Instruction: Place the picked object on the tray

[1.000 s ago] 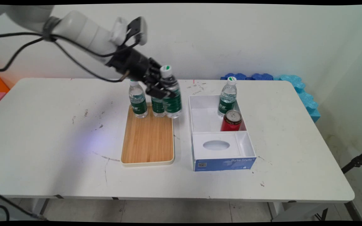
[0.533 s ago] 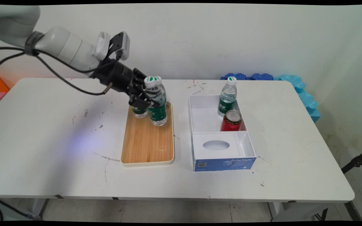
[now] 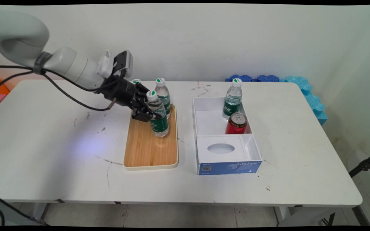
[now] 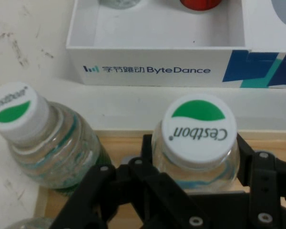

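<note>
My gripper [image 3: 152,113] is shut on a clear water bottle [image 3: 158,119] with a green label and a white-and-green cap [image 4: 199,125]. The bottle stands upright over the far half of the wooden tray [image 3: 149,150]; whether its base touches the wood I cannot tell. Just behind it on the tray stands a second bottle [image 3: 163,96], and a third bottle's cap [image 3: 136,81] peeks out behind the hand. In the hand view the gripper [image 4: 194,145] clasps the bottle's body from both sides, with a neighbouring bottle [image 4: 35,129] to the left.
Right of the tray lies an open white and blue box [image 3: 201,110], lettered ByteDance [image 4: 152,69]. Its far compartment holds a water bottle [image 3: 233,99] and a red can [image 3: 236,123]. Blue foam pieces [image 3: 300,85] line the table's far right edge.
The gripper has carried the bottle leftward and down, from above the tray's far right edge to low over the tray. The second bottle has come into fuller view behind it.
</note>
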Tool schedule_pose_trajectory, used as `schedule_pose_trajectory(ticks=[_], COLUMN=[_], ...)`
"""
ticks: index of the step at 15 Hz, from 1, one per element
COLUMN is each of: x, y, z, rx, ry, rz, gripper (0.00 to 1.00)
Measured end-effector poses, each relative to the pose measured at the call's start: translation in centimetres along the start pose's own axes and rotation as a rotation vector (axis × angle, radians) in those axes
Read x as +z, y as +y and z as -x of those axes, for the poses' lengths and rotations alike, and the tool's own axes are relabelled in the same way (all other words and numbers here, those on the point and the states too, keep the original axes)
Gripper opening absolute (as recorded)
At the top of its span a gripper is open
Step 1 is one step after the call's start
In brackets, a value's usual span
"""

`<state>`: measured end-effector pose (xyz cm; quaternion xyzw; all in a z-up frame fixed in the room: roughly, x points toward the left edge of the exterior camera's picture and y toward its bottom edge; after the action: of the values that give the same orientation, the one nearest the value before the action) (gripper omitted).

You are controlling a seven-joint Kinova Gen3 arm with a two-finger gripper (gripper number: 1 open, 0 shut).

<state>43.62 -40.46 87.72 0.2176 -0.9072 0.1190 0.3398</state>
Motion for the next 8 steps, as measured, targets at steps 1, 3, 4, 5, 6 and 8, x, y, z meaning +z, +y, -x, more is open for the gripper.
schedule_pose_trajectory(ticks=[1, 3, 4, 5, 6, 8], x=[0.4, 1.3, 1.6, 2.0, 2.3, 2.7], y=[0.1, 0.3, 0.3, 0.4, 0.4, 0.5], z=[0.2, 0.6, 0.8, 1.0, 1.2, 1.5], rx=[-0.002, -0.005, -0.007, -0.007, -0.008, -0.006], ry=[0.002, 0.006, 0.008, 0.008, 0.009, 0.011], rz=[0.003, 0.007, 0.009, 0.01, 0.011, 0.013], gripper=[0.0, 0.0, 0.0, 0.0, 0.0, 1.0])
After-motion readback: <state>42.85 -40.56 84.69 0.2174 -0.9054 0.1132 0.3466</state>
